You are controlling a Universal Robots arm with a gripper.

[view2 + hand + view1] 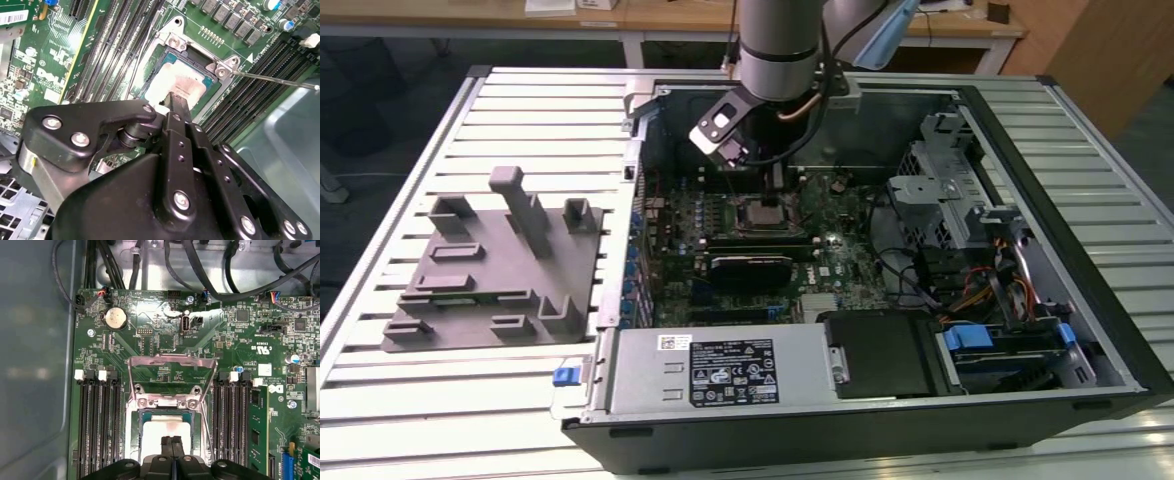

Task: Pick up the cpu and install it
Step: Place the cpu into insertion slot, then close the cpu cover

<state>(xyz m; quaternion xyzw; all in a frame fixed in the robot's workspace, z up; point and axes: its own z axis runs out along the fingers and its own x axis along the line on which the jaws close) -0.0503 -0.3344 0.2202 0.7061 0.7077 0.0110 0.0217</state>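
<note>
The cpu (155,432) (170,82), a flat square chip with a silvery-white top, lies flat inside the motherboard socket (765,213). The socket's metal load plate (172,365) is swung open and its thin lever (275,80) sticks out to one side. My gripper (771,180) (172,441) (176,100) hangs straight over the socket. Its black fingers are pressed together with no gap, and their tips sit over the middle of the cpu's top. Whether the tips touch the chip cannot be told.
The open computer case (1067,150) lies on a slatted metal table. A power supply (720,370) fills its near side and a drive cage (961,200) its right in the exterior view. Memory slots (97,425) flank the socket. A grey fixture block (494,265) sits left of the case.
</note>
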